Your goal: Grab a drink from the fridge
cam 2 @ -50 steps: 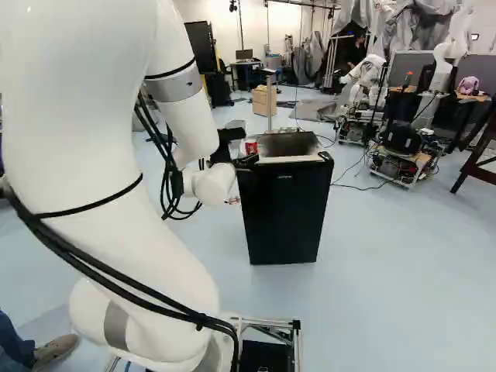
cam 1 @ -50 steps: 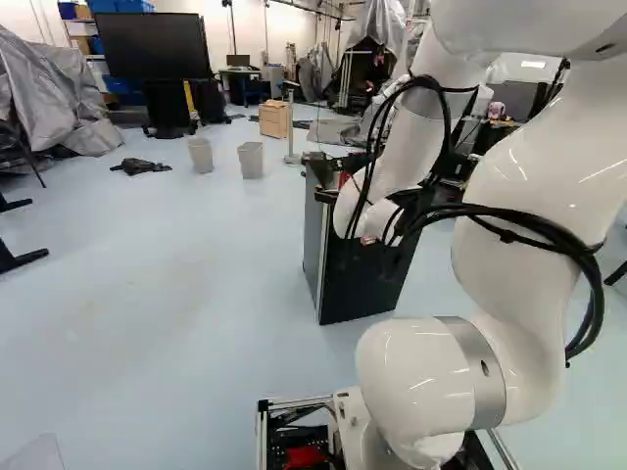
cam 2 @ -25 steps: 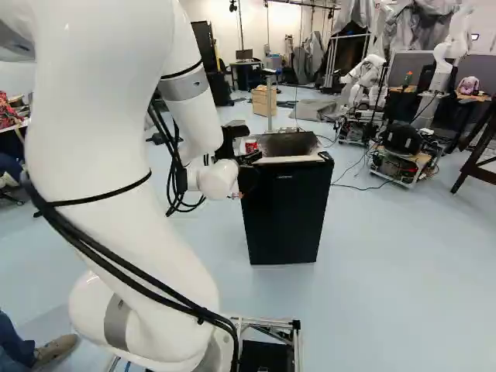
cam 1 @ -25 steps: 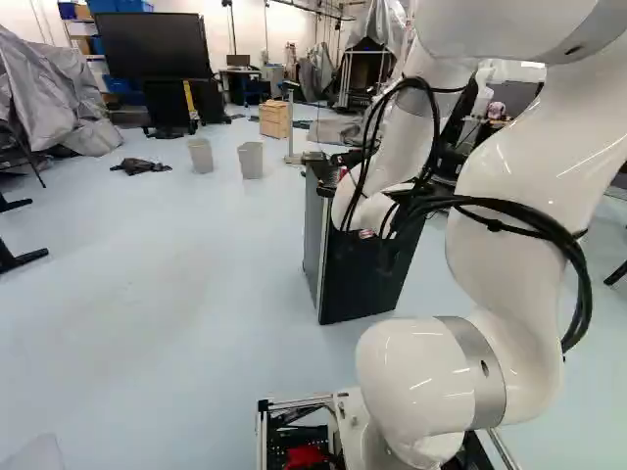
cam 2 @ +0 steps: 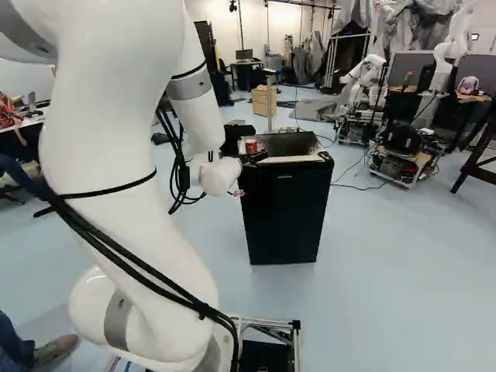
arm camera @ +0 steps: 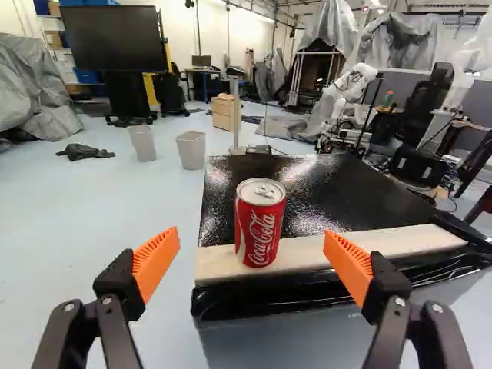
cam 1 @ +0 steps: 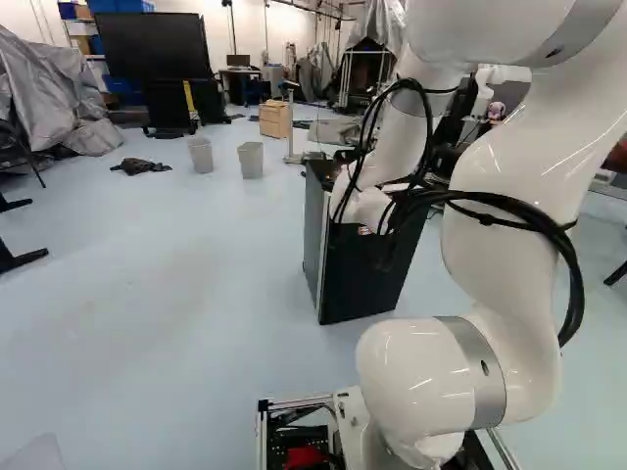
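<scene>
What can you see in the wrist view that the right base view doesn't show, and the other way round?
Only the wrist view: the orange pads of the tool, standing open, and the grey sheeting beside the big screen.

Only the right base view: the arm's white body with its black cables, and the front of the fridge all the way down to the floor.

Both: the red can standing on the fridge, the pale strip along its front edge, and the wooden cabinet beyond.

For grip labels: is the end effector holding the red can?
No, the red can stands ahead of the end effector, whose open fingers don't touch it.
</scene>
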{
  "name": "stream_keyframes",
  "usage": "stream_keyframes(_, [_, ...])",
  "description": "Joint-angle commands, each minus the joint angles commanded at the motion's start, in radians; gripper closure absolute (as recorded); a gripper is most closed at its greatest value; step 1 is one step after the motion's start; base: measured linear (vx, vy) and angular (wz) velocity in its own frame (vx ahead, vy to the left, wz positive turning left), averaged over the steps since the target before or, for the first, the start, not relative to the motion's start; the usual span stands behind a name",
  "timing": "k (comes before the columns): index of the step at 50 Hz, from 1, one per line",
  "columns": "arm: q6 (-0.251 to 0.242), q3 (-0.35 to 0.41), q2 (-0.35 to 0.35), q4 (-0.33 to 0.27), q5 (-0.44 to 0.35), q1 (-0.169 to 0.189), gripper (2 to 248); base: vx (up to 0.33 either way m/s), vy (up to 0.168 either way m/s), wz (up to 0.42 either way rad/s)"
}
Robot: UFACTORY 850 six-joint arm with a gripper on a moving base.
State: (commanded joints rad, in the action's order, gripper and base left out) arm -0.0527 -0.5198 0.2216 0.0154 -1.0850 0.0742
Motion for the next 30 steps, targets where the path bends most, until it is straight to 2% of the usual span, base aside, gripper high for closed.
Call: stream_keyframes(30, [0.000,-0.062,0.053,0.016,0.000,-0.025,3,0.000,0.000,0.000])
